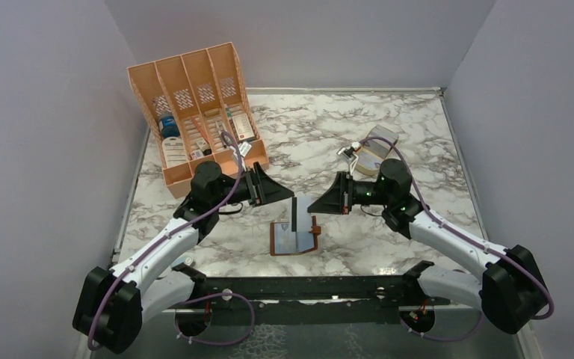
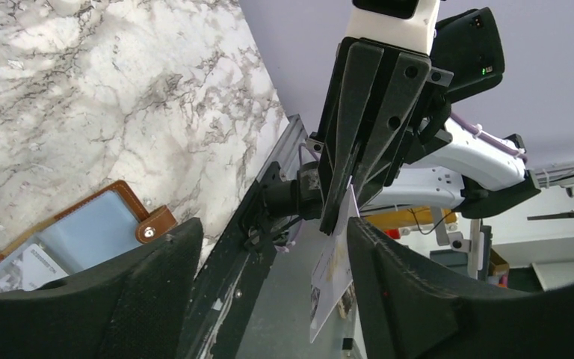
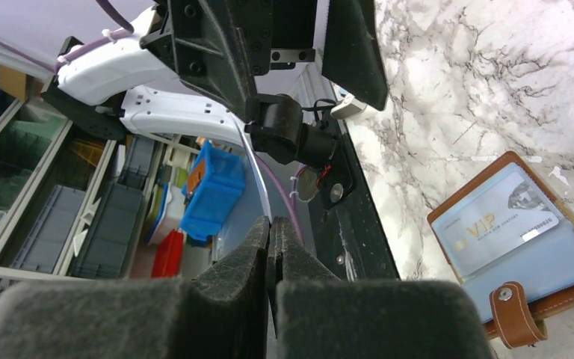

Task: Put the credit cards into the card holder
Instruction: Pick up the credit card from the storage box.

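The brown card holder (image 1: pixel 295 241) lies open on the marble near the front edge, its snap tab to the right. One pale VIP card (image 3: pixel 497 221) sits in its clear sleeve. My right gripper (image 1: pixel 312 208) is shut on a credit card (image 1: pixel 297 214) and holds it upright on edge above the holder. My left gripper (image 1: pixel 291 196) is open, with its jaws either side of that card (image 2: pixel 332 275); the card is close to one finger (image 2: pixel 389 262), and I cannot tell if they touch. More cards (image 1: pixel 380 139) rest on a small tan stand at the back right.
A big orange slotted organiser (image 1: pixel 194 120) with small boxes and bottles stands at the back left. Grey walls close in both sides and the back. The black base rail (image 1: pixel 306 288) runs along the front edge just below the holder.
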Tool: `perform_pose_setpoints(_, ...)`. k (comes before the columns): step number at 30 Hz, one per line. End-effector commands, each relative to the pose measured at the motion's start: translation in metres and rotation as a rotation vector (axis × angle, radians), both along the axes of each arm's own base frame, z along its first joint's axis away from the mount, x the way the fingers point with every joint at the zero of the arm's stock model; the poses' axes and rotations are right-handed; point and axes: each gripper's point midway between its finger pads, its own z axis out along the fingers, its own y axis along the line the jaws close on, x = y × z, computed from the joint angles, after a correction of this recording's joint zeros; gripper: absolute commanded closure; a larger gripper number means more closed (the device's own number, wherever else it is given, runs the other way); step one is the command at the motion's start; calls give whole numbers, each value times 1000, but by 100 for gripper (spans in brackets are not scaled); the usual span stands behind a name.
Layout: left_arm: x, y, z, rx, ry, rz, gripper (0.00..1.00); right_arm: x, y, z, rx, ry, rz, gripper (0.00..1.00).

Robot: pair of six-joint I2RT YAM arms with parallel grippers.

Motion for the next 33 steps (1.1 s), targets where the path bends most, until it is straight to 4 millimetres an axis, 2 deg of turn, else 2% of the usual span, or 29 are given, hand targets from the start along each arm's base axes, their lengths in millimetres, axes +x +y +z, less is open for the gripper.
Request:
perform_pose_setpoints(1,-13,0,15,-52,-25,-32,23,-1,5,3,22,-20,13,99)
perform_pose_setpoints(7,-15,3,25,-72,-51,-8,16,-6,6,-3,17,-14,37,99)
perform_pose_setpoints(11,-18,3,20,-66,-40,-25,18,-7,8,6,61,-35,36,99)
perform_pose_setpoints(18,-21,4,15,-64,-36,-30,51,0,13,15,92,-34,14,99)
perform_pose_setpoints(21,-23,4,14,-63,-33,-37,69,3,16,12,86,-21,10,99)
perform_pose_setpoints(26,-26,5,10,-58,-42,-42,84,4,20,2,68,2,11,99)
perform_pose_setpoints(28,-26,5,8,-53,-49,-43,98,5,20,-3,61,9,2,99)
perform_pose_setpoints(33,-23,7,-6,-34,-24,-17,100,11,18,-32,-52,49,-39,90)
